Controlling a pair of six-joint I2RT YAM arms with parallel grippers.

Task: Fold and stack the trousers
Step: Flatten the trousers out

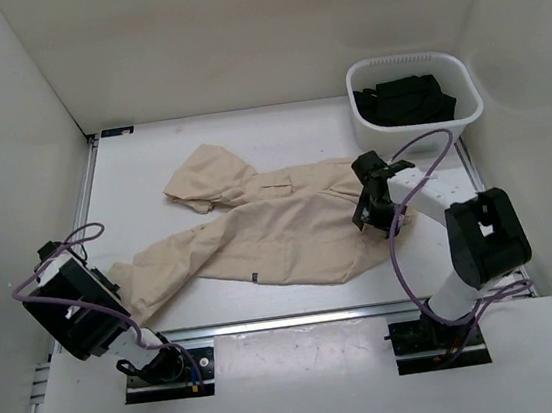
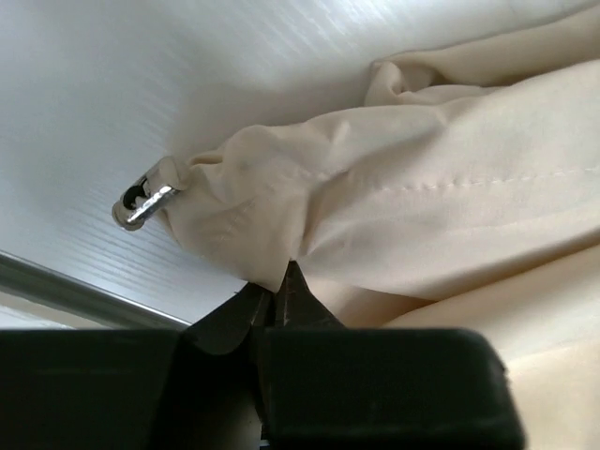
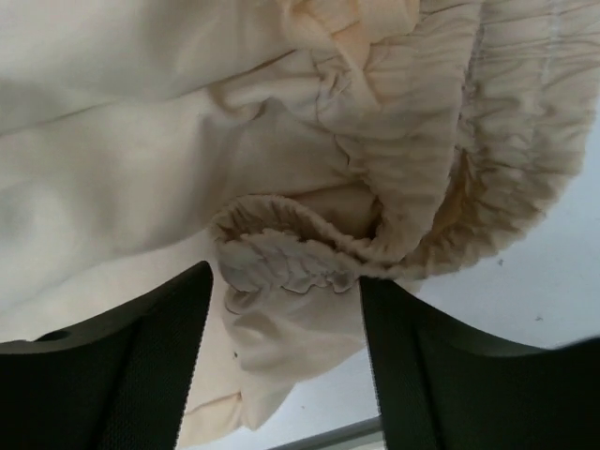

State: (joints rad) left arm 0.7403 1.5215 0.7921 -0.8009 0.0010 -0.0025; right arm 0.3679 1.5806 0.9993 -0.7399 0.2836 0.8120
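Lying left-to-right, trousers (image 1: 280, 236), waistband (image 3: 309, 253) rightward.

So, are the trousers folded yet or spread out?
Spread out: the trousers lie open on the table, both legs splayed apart, no neat fold made.

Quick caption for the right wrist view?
Open right gripper straddling the gathered elastic waistband of the beige trousers.
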